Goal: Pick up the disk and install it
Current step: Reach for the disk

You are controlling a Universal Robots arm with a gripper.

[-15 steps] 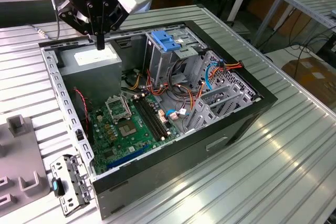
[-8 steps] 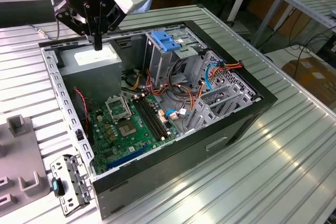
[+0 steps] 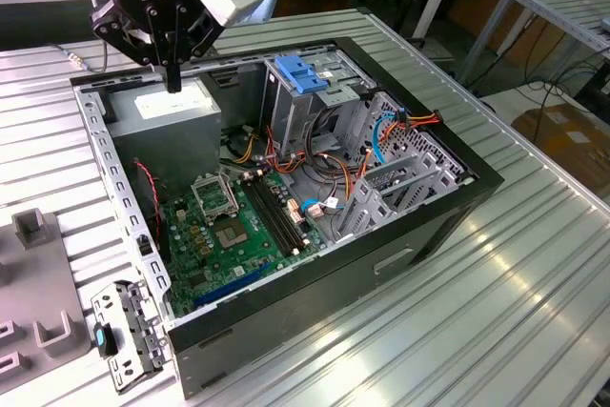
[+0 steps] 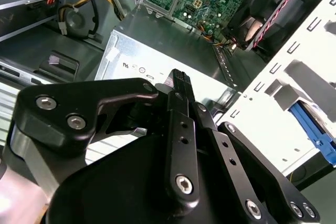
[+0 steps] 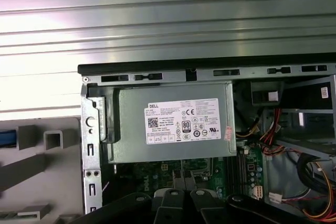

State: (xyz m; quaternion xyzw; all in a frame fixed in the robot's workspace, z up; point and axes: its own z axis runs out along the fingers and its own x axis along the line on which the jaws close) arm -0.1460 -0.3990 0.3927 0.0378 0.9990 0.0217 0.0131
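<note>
My gripper [image 3: 173, 81] hangs over the back corner of the open computer case [image 3: 448, 199], just above the grey power supply [image 3: 172, 107]. Its black fingers [image 4: 181, 85] are pressed together with nothing between them. They also show in the first wrist view, where the gripper [image 5: 185, 183] sits above the labelled power supply [image 5: 173, 124]. Of the disk, only a strip of bright blue rail [image 4: 313, 129] shows, outside the case's pale rear wall. The same disk is a blue sliver [image 5: 6, 138] on the grey fixture [image 5: 31, 166]. It lies well apart from the gripper.
Inside the case are a green motherboard [image 3: 233, 226], bundled cables [image 3: 334, 173] and a tall drive bay topped by a blue latch [image 3: 300, 73]. A grey slotted fixture [image 3: 33, 283] lies at the exterior view's left. The case stands on a ribbed metal table [image 3: 496, 302].
</note>
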